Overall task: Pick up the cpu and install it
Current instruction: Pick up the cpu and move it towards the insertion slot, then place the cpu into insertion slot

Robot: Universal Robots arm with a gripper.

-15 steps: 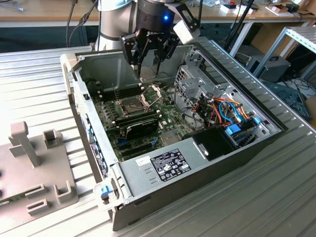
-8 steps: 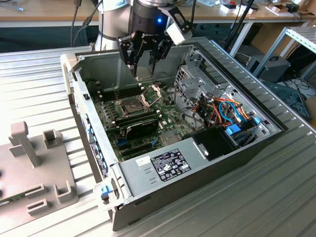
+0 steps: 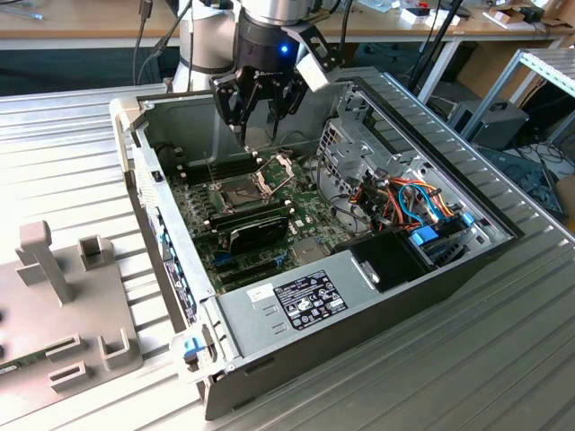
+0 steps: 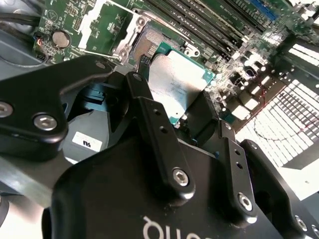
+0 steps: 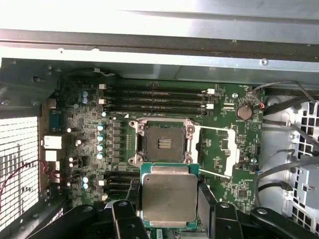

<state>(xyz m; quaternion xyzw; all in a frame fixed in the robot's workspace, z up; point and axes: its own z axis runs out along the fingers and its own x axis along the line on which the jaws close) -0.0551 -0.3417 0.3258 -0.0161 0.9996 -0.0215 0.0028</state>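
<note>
Closest in, the cpu [image 5: 169, 196] was off the board and up in the air. It lay flat, with its silver-grey metal top turned toward the wrist and a thin green rim showing round it. It was all but square, so it had no long axis to speak of, and its edges ran square with the socket frame beyond it. In the second wrist view the same bright top showed at a slant.

The gripper [image 5: 168, 199] was drawn in narrow and had the cpu clamped by two opposite edges. One black finger [image 5: 205, 196] pressed one side and its mate pressed the other. Nothing else touched the chip.

Just past the cpu, the socket [image 5: 162, 142] lay open and bare, with its field of contacts in plain sight. The hinged plate [image 5: 217, 149] was thrown right back, lying beside the frame. The cpu hung near the socket's edge but was not seated in it.

Farther on across the green motherboard [image 5: 84, 124] ran the long black memory slots [image 5: 154, 97], on the far side of the socket. A coin cell [image 5: 243, 111] sat near the plate, and behind the slots rose the grey case wall [image 5: 149, 64].

In the exterior view the gripper hung above the board, with clear air between its fingers and the open socket below. The computer case [image 3: 296, 350] lay open on the ribbed metal table [image 3: 63, 144]. A grey fixture [image 3: 54, 260] stood at the exterior view's left, just beside the case.
</note>
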